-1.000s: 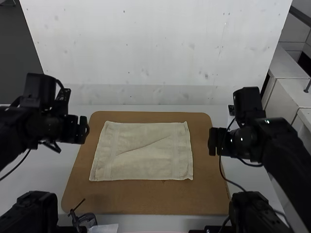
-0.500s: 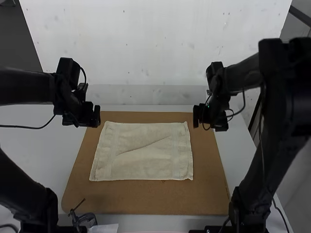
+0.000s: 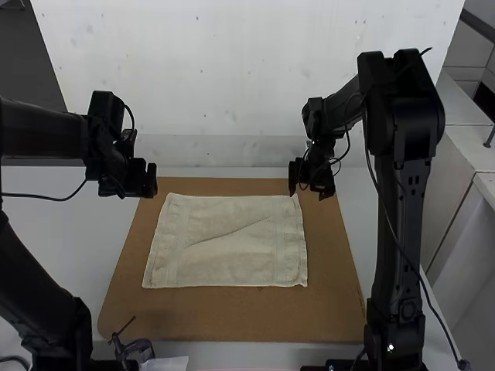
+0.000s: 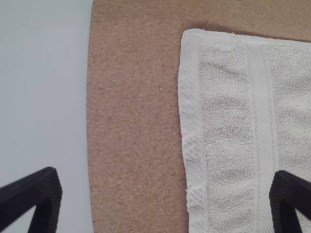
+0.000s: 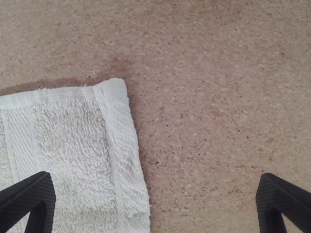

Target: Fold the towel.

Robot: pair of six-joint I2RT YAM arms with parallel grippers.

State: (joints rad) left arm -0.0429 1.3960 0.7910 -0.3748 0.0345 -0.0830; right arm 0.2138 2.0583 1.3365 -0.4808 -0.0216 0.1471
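In the high view, the left gripper (image 3: 145, 179) is at the upper left, near the towel's top left corner. Its fingers are wide open and hold nothing. The towel (image 3: 224, 259) lies spread flat in the middle, on a brown board (image 3: 232, 315), with one slanted wrinkle. The right gripper (image 3: 297, 176), right of the upper middle, is by the towel's top right corner, wide open, holding nothing.
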